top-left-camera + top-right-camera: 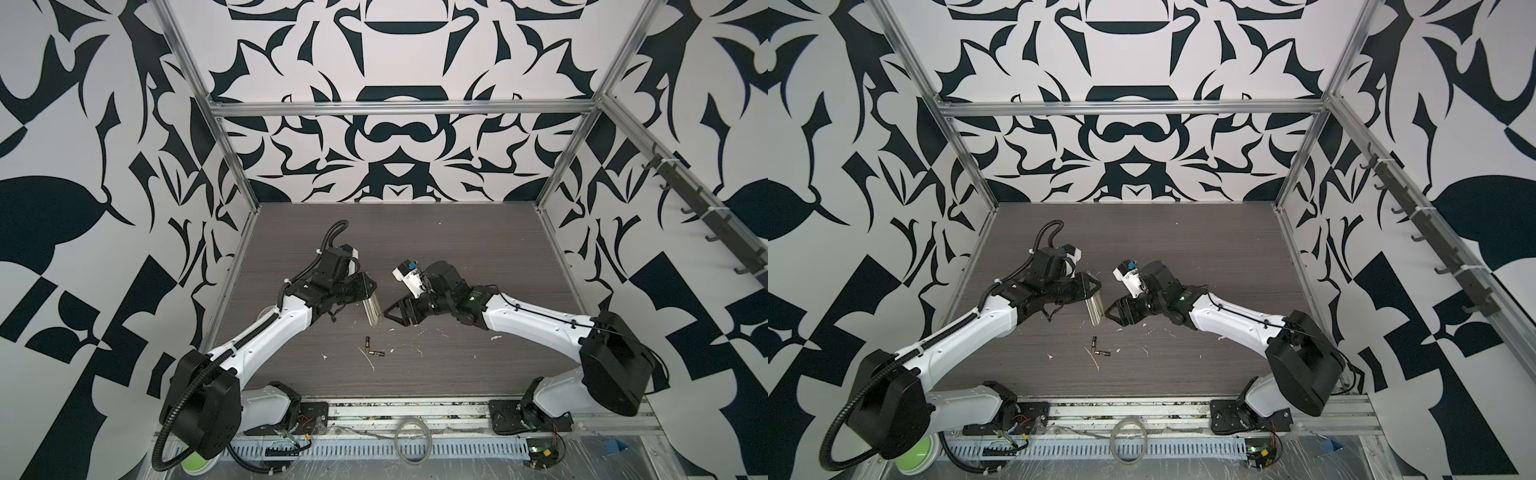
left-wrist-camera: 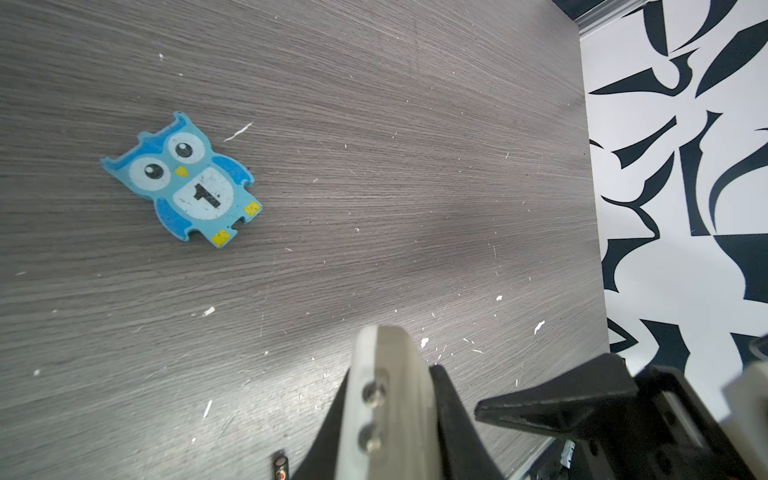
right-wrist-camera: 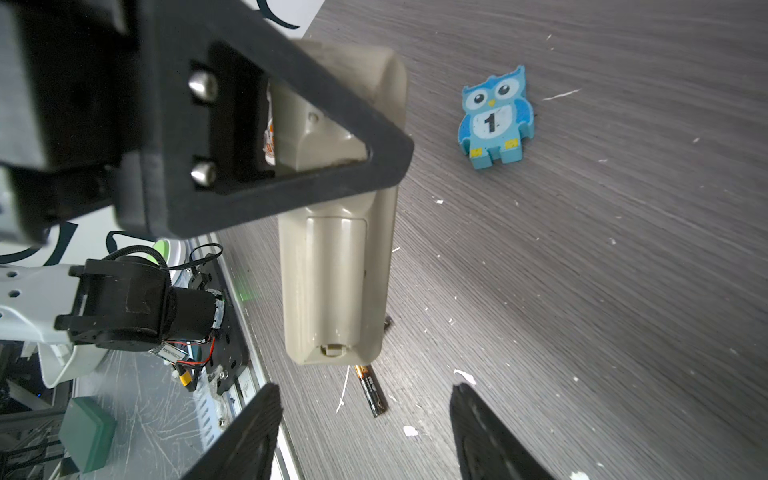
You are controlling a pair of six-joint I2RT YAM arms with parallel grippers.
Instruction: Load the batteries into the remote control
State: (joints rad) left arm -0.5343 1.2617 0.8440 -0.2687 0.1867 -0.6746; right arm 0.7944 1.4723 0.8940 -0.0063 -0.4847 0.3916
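Note:
My left gripper (image 1: 368,291) is shut on the remote control (image 1: 371,311), a pale slim handset that hangs from the jaws above the table in both top views (image 1: 1094,309). The right wrist view shows its plain back (image 3: 336,282), with the bay cover in place. In the left wrist view the remote (image 2: 386,407) is edge-on between the fingers of the left gripper (image 2: 390,374). Two batteries (image 1: 367,342) (image 1: 376,353) lie on the table below it, and one (image 3: 372,390) shows in the right wrist view. My right gripper (image 1: 388,316) (image 3: 365,392) is open and empty, just right of the remote.
A blue owl figure marked "1" (image 2: 183,180) (image 3: 494,118) lies flat on the wooden table (image 1: 457,249) beyond the remote. White crumbs and scraps (image 1: 494,337) are scattered around the batteries. A metal rail (image 1: 415,409) runs along the table's front edge.

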